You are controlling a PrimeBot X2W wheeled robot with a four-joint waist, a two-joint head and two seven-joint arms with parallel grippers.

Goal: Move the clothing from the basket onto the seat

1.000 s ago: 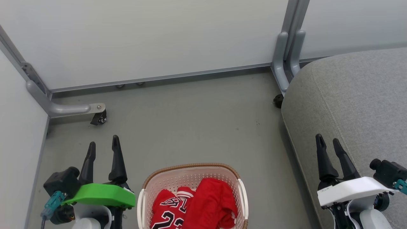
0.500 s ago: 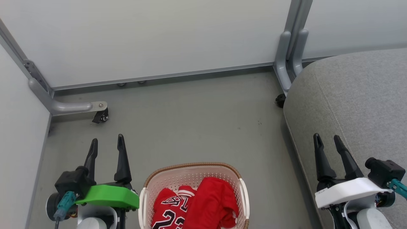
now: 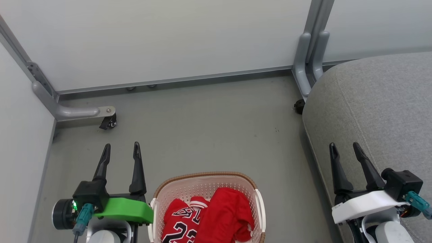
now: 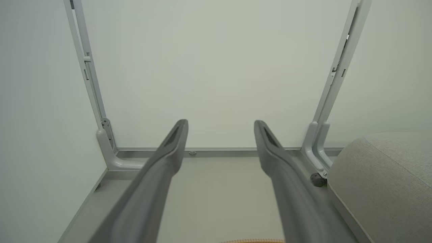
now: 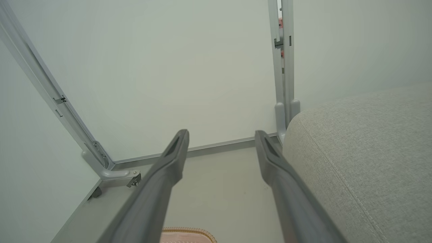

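The white perforated basket with a brown rim sits on the floor at the bottom centre of the head view. Inside it lies the red clothing, with a lettered jersey at its left. The light-grey seat fills the right side and also shows as the seat and the seat in the wrist views. My left gripper stands open just left of the basket, holding nothing. Over the seat's edge my right gripper is open and empty. Both point at the far wall.
White partition panels close the far side and the left. A grey panel foot with a castor stands at the left, another panel leg by the seat's corner. Grey floor lies open ahead of the basket.
My left gripper has shifted right, closer to the basket, and its wrist has turned. The right gripper has edged slightly left. The clothing has not moved.
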